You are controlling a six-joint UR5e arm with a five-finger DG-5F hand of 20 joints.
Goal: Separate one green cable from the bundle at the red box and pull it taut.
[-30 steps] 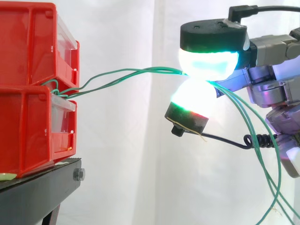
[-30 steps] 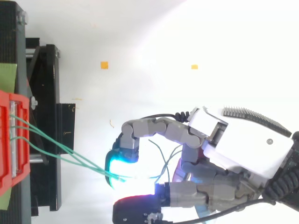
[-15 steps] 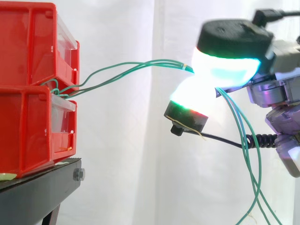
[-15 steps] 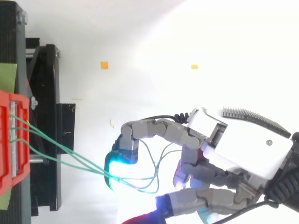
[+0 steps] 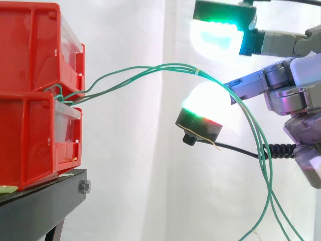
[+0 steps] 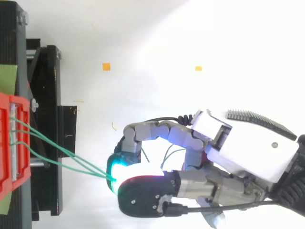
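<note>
A bundle of thin green cables (image 5: 150,69) comes out between the two stacked red bins (image 5: 35,100), arches up to the right and drapes over one glowing white-and-green fingertip (image 5: 204,103) of my hand (image 5: 293,95). From there the cables hang down slack to the bottom edge. A second fingertip (image 5: 218,35), glowing cyan and green, is raised well above the cables and touches nothing. The hand is open, with no cable pinched. From above, the hand (image 6: 243,148) sits right of the red bin (image 6: 9,143), and the cables (image 6: 62,155) run slanting into its fingertips.
The red bins stand on a black stand (image 5: 45,203), seen from above as a black frame (image 6: 45,119). A white curtain hangs behind. Two small orange markers (image 6: 106,66) (image 6: 198,68) lie on the white floor.
The upper fingertip, which pinched the cables against the lower one a second ago, has lifted away. The cables are let go and now arch higher and looser.
</note>
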